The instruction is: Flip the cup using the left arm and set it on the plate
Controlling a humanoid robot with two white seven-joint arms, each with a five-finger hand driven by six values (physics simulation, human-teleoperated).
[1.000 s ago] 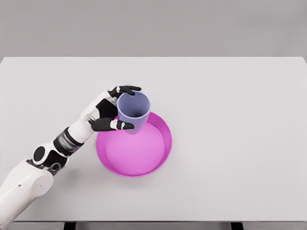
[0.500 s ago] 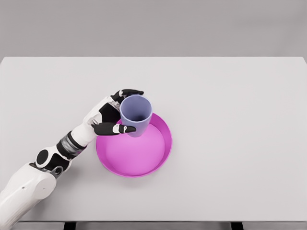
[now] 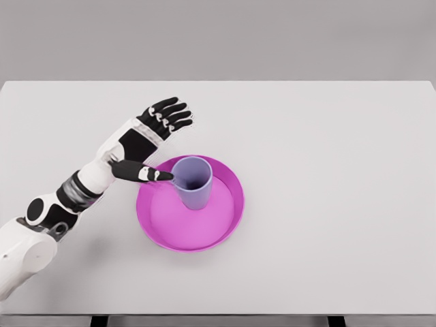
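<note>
From the head camera I look down on a pale grey bench (image 3: 327, 136) with a round magenta plate (image 3: 225, 228) near its middle. The lavender cup (image 3: 193, 182) now stands upright inside the plate, mouth facing up, its base on the plate floor near the middle of the dish. Half a second ago my left hand (image 3: 145, 139) was wrapped around that cup and holding it at the plate's upper edge; now the hand has let go and drawn back up and to the left. Its 4 fingers (image 3: 170, 113) are spread wide and point away over the bench, well apart from the cup. The thumb (image 3: 143, 172) reaches out toward the cup, with its tip just beside the cup's left rim; I cannot tell from this view whether it is touching or only close. The white left arm comes in from the lower left corner. No right arm shows in this view. I judge that the flip and the placement are both done, since the cup sits open end up on the plate with nothing gripping it. What remains, as I read it, is to pull the thumb clear without nudging the cup over.
</note>
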